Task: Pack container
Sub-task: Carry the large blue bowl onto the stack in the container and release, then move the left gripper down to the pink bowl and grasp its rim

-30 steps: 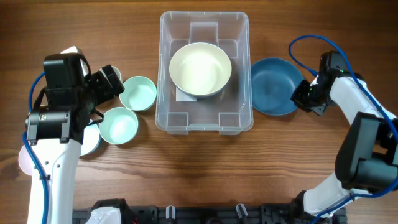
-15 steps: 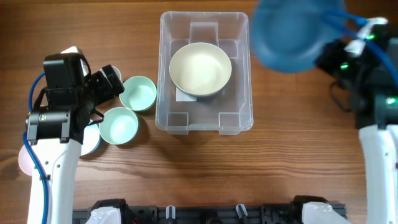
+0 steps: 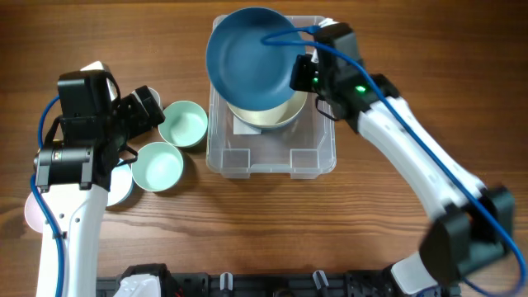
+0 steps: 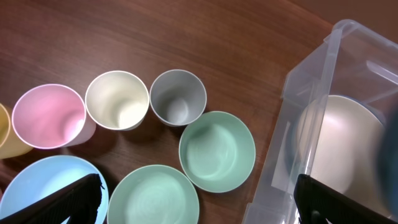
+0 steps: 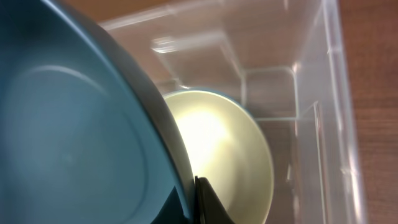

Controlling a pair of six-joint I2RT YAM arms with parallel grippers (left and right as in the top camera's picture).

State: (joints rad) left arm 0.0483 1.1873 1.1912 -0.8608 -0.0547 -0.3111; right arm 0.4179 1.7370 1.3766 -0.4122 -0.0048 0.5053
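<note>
The clear plastic container [image 3: 247, 157] stands at the table's middle back with a cream bowl [image 3: 285, 113] inside it. My right gripper [image 3: 299, 73] is shut on the rim of a dark blue bowl [image 3: 247, 58] and holds it above the container's far left part, over the cream bowl. In the right wrist view the blue bowl [image 5: 68, 124] fills the left, with the cream bowl [image 5: 224, 149] below it inside the container [image 5: 329, 93]. My left gripper [image 4: 193, 205] is open and empty above two mint green bowls [image 4: 217, 151], left of the container [image 4: 323, 81].
Left of the container stand two mint bowls [image 3: 183, 124] [image 3: 157, 167], a light blue plate [image 4: 37, 193], and pink [image 4: 48, 116], cream [image 4: 117, 99] and grey [image 4: 178, 97] cups. A yellow cup edge [image 4: 5, 134] shows at far left.
My right gripper lifted the blue bowl from the table right of the container, swung it up and leftwards, and now holds it over the container. The left arm has not moved.
</note>
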